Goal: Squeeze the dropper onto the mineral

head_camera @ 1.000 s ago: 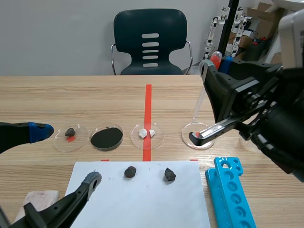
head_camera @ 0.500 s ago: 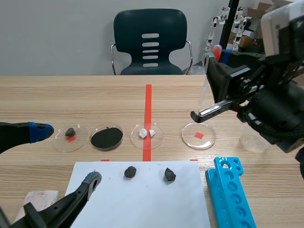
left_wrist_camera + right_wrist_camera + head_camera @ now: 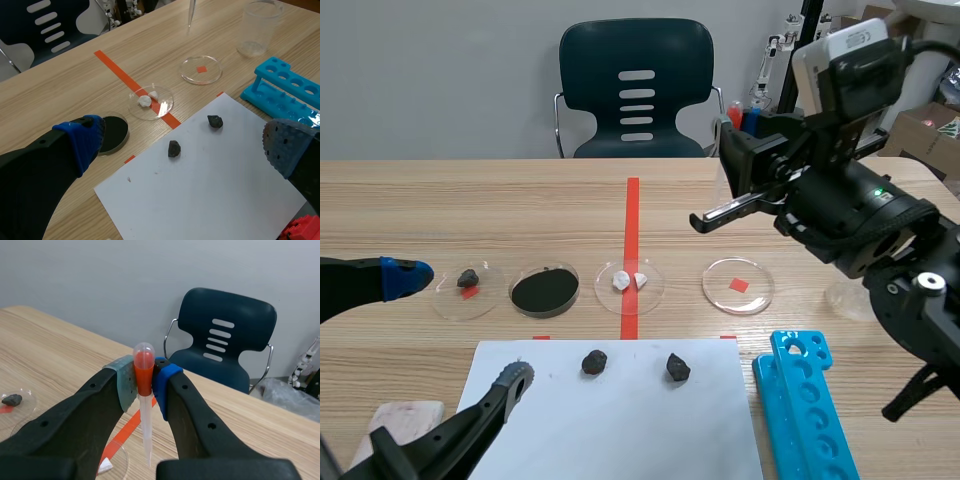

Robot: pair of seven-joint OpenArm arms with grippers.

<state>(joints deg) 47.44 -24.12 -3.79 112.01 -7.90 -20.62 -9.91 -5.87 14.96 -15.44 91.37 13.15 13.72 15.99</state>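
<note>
Holding a red-bulbed dropper (image 3: 144,390) aloft in the right claw (image 3: 145,377).
Its two pads are clamped on the bulb's red neck, and the clear tube hangs tip-down, well above the wooden surface (image 3: 520,215). In the scene view, white mineral pieces (image 3: 628,281) sit in a petri dish (image 3: 658,285) at about 7 o'clock from that claw. A dish with a red square (image 3: 720,285) lies at 6 o'clock. Two dark rocks (image 3: 594,361) rest on white paper (image 3: 620,430). At 8 o'clock of the mineral dish, the left claw (image 3: 184,142) has its fingers wide apart, gripping nothing.
</note>
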